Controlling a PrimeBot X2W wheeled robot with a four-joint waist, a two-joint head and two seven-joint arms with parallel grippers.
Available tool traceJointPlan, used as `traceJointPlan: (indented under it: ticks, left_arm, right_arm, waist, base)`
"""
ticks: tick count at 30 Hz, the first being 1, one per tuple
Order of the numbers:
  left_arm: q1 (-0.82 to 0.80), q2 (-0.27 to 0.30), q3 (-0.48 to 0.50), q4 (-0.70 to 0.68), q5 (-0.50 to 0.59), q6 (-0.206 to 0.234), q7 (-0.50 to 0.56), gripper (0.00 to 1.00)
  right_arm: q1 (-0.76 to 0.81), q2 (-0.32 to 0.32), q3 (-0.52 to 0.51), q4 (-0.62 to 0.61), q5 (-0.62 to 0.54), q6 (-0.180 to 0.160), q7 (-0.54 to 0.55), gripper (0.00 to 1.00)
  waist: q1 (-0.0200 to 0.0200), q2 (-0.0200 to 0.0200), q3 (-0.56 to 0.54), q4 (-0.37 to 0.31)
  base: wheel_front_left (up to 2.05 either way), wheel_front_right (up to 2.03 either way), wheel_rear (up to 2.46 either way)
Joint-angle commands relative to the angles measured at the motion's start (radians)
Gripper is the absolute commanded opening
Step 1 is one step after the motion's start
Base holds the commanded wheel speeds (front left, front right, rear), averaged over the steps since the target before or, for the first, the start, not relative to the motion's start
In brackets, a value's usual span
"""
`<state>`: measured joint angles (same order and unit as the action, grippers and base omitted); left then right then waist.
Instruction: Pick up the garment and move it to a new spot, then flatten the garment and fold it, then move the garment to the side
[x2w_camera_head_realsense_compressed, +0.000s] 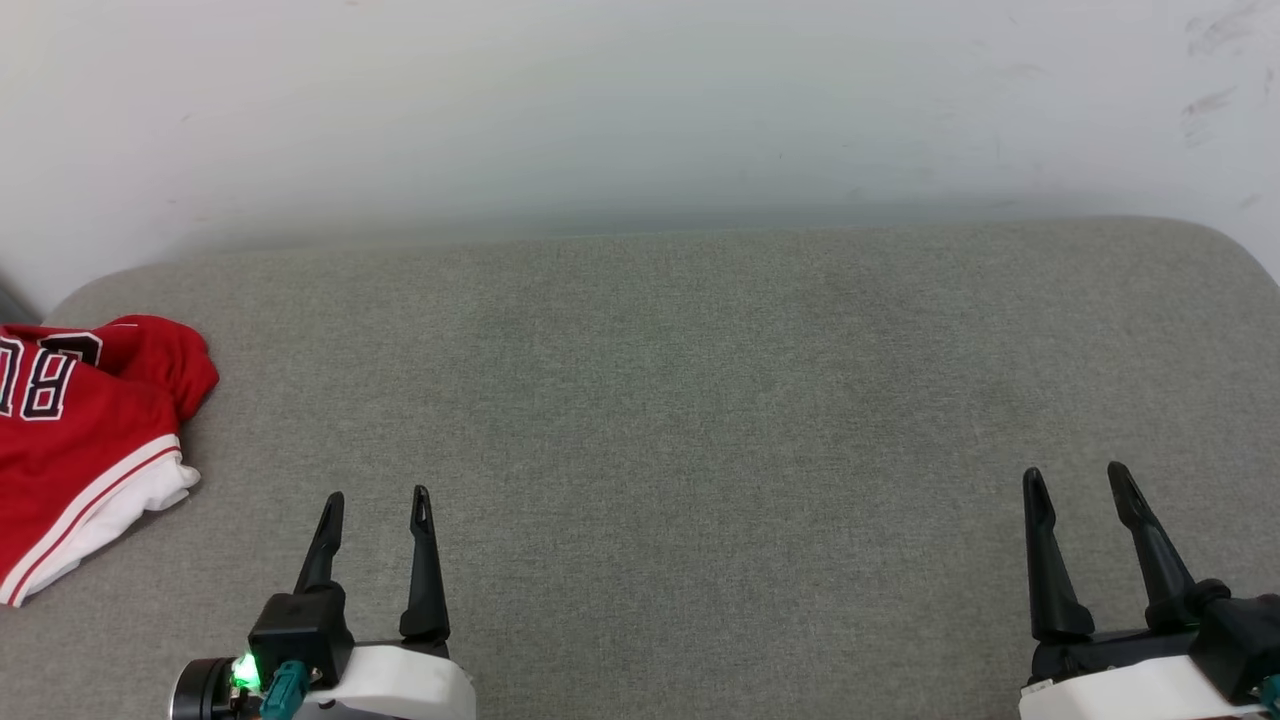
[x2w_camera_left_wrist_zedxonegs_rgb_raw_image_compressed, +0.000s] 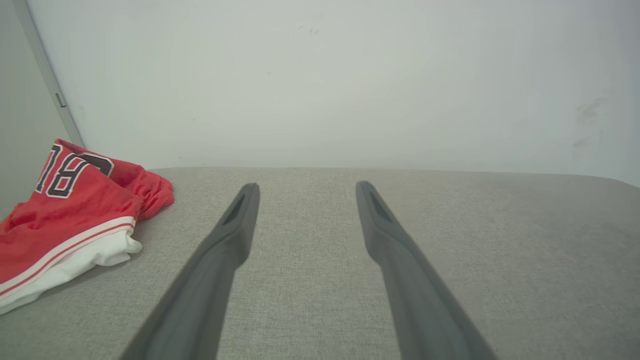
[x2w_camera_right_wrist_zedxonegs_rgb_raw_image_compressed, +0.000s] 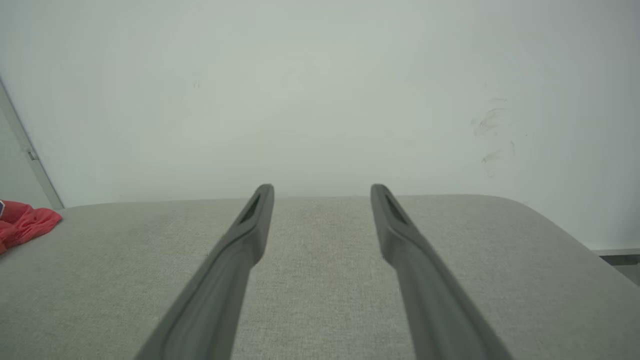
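Crumpled red jersey garment (x2w_camera_head_realsense_compressed: 90, 440) at the left edge.
Bunched on the grey fabric surface (x2w_camera_head_realsense_compressed: 700, 400), black white-outlined letters showing, white striped-trim sleeve on its near side.

big black letters (x2w_camera_head_realsense_compressed: 40, 385) with white edges are printed on the red cloth of the garment (x2w_camera_head_realsense_compressed: 90, 450). in the head view they are upside down, near the top of the crumpled heap. one letter reads as a "b". the letter next to it looks like a "u". beside these sits a round bit of one more letter, but a fold cuts it off, so i cannot tell which letter it is. the left wrist view shows the same letters, tilted. the rest of the word is hidden in the folds.
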<state>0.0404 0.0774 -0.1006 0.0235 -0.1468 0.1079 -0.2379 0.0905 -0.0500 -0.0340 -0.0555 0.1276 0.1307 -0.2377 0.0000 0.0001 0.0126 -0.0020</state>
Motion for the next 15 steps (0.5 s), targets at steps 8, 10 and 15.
traceJointPlan:
  ticks: [8,10,15]
  left_arm:
    - [0.014,-0.014,0.011,0.019,0.069,-0.014,-0.022,1.00]
    - [0.015,-0.015,0.014,0.023,0.081,-0.017,-0.024,1.00]
    - [0.020,-0.020,0.021,0.033,0.097,-0.018,-0.029,1.00]
  right_arm:
    - [0.021,-0.001,0.002,-0.012,-0.043,0.000,-0.022,1.00]
    - [0.026,0.000,0.003,-0.012,-0.051,0.000,-0.024,1.00]
    - [0.031,0.000,0.003,-0.009,-0.051,0.000,-0.028,1.00]
  waist:
    - [0.0000,-0.0001,0.001,0.001]
    - [0.0000,-0.0001,0.001,0.001]
    - [0.0000,-0.0001,-0.001,0.000]
  base:
    - [0.00,0.00,0.00]
    - [0.00,0.00,0.00]
    - [0.00,0.00,0.00]
